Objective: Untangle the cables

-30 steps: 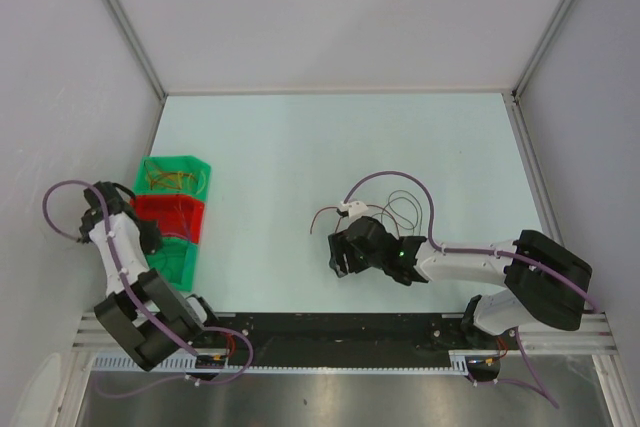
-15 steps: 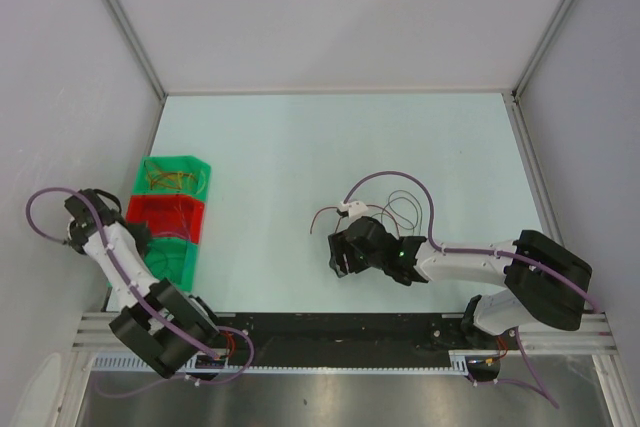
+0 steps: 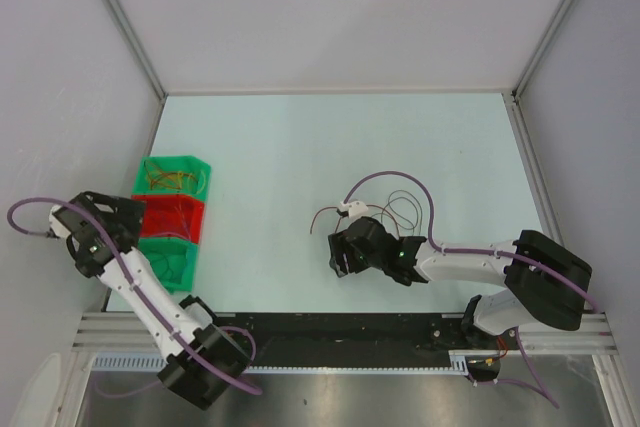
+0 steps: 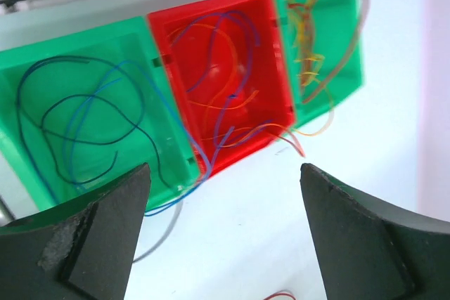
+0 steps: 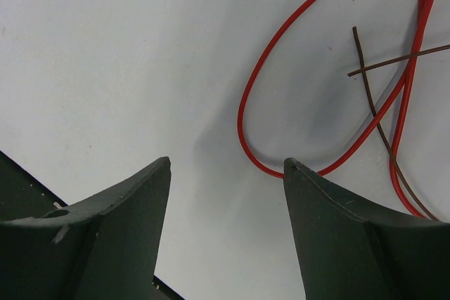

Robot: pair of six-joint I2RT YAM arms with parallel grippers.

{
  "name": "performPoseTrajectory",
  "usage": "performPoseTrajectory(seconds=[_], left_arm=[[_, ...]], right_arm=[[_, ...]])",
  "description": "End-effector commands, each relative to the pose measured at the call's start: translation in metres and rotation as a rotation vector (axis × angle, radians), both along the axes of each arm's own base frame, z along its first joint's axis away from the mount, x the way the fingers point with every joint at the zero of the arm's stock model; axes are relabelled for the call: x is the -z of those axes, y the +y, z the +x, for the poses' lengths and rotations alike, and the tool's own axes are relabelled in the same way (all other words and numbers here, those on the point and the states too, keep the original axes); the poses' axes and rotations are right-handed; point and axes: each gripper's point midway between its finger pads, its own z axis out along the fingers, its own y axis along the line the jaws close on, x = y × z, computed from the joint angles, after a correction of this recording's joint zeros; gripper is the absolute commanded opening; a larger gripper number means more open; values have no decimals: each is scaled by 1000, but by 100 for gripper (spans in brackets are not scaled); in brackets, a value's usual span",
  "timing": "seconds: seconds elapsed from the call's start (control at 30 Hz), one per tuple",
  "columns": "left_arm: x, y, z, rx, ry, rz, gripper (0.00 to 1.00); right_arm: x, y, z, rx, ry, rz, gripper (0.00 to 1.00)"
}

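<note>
1. The left gripper [image 4: 223, 233] hung over the table [image 3: 300, 147] with its jaws wide apart and nothing between them.
2. Just beyond its fingertips stood a row of three bins: a green bin [image 4: 77, 82] ahead of the left finger, a red bin [image 4: 225, 47] ahead of the gap, and a second green bin [image 4: 327, 40] ahead of the right finger.
3. Sorted cables lay in them: blue wires [image 4: 84, 117] in the first green bin, blue and orange wires [image 4: 225, 103] in the red bin, and yellow and brownish wires [image 4: 313, 47] in the far green bin.
4. One blue wire spilled over the bin edge toward the left finger.
5. The right gripper [image 5: 226, 230] was low over the table, jaws apart and holding nothing.
6. A red cable [image 5: 295, 96] looped ahead of its right finger, crossed by a thin brown cable [image 5: 373, 103], both lying loose on the table.
</note>
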Motion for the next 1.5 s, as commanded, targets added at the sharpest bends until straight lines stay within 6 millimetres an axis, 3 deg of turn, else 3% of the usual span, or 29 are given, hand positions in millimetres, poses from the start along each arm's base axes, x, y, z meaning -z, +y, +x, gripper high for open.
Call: performPoseTrajectory(seconds=[0.0,0.27,0.47,0.53,0.67,0.77,0.8,0.83,0.87,0.9,1.07,1.17,1.2,1.27,1.47], left_arm=[[-60,-6,16,107,-179,144,92],[-117,-46,40,330,-414,227,93],[-142,-93,71,547,-502,259,93],[-142,-110,83,622,-510,252,93],[-128,-141,106,747,-498,218,93],[-119,-171,123,849,-469,215,92],[-116,-191,126,915,-460,208,92],[-117,-195,131,922,-455,219,92],[-106,-208,138,962,-422,207,91],[-102,-225,138,1012,-413,203,91],[-80,-262,151,1074,-352,217,88],[-67,-290,152,1143,-316,230,88],[-54,-308,151,1195,-281,220,88],[-45,-316,154,1209,-236,251,87],[-13,-384,139,1397,-201,277,84]], right_arm=[[-19,11,8,4,-50,30,70],[-20,11,8,7,-50,34,70],[-24,10,7,9,-55,52,69],[-26,8,6,11,-58,63,69],[-32,2,11,52,-72,101,69],[-39,-9,15,86,-78,159,70],[-42,-12,17,94,-78,179,70],[-38,-16,14,88,-66,193,70],[-45,-22,22,116,-72,222,71],[-46,-26,24,131,-66,240,71],[-53,-48,42,201,-48,328,72],[-57,-52,44,193,-37,354,72],[-60,-56,49,208,-47,363,72],[-66,-59,54,218,-69,380,72],[-75,-73,65,241,-91,442,72]])
